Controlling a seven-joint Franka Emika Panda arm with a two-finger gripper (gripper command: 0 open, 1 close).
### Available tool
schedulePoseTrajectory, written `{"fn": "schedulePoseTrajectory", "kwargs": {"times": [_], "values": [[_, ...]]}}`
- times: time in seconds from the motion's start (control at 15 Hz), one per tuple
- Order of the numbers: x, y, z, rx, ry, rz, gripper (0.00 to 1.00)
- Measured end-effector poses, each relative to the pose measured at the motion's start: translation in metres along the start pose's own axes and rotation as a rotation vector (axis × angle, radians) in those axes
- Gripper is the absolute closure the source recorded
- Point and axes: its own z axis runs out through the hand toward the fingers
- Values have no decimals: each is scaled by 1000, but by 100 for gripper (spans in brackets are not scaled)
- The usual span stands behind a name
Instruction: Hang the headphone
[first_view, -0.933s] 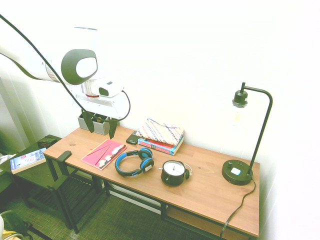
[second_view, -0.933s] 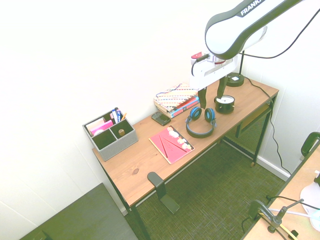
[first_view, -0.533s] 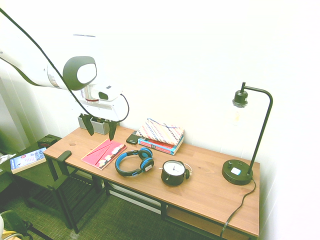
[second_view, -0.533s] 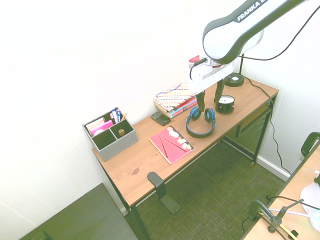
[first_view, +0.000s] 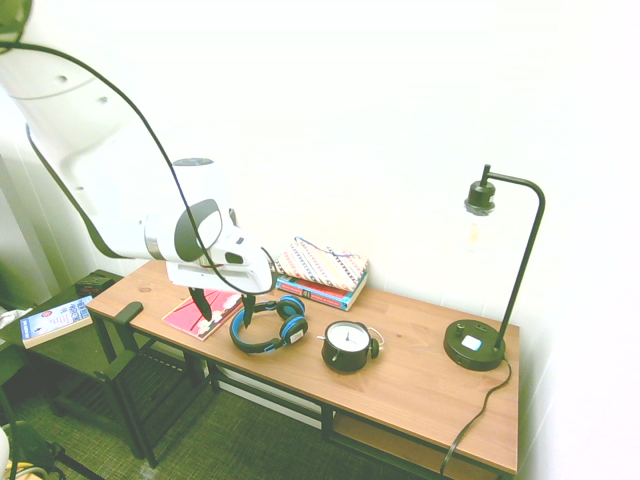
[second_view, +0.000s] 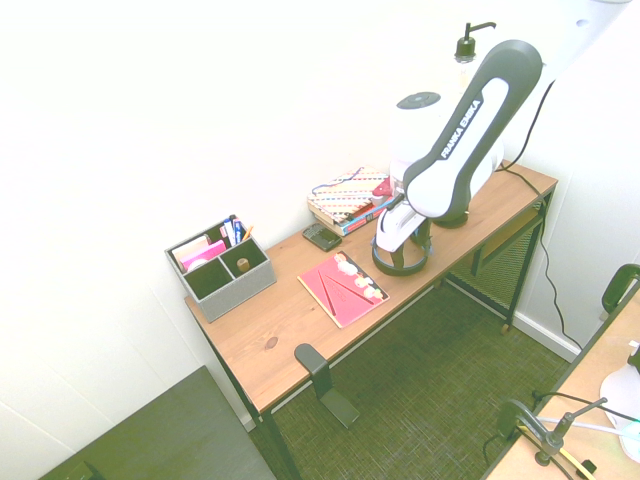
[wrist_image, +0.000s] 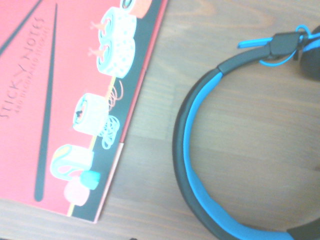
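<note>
The headphone (first_view: 268, 326) lies flat on the wooden desk (first_view: 420, 385), with a blue and black headband and round cups toward the books. My gripper (first_view: 226, 310) hangs over the desk at the headband's left side, between the headphone and the red sticky-notes pad (first_view: 205, 308). Its two dark fingers stand apart, open, with nothing between them. In the second exterior view the arm covers much of the headphone (second_view: 400, 266). The wrist view shows the headband (wrist_image: 196, 170) curving over the wood beside the red pad (wrist_image: 65, 100).
A black alarm clock (first_view: 347, 346) stands right of the headphone, a black desk lamp (first_view: 476, 343) further right. Stacked books (first_view: 322, 271) lie behind. A grey organizer (second_view: 220, 266) sits at the desk's far end, and a black hook (second_view: 312, 362) is clamped to the desk's edge.
The arm has swung down and toward the headphone. The gripper dropped from high over the desk's end to well above the desk by the headband, still open.
</note>
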Motion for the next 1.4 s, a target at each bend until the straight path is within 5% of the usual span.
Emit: {"fn": "schedulePoseTrajectory", "kwargs": {"times": [0.27,0.33,1.4], "values": [[10,-33,21,-1,19,-52,0],[12,-41,23,-2,27,-65,100],[36,-31,56,-25,-6,-1,100]]}}
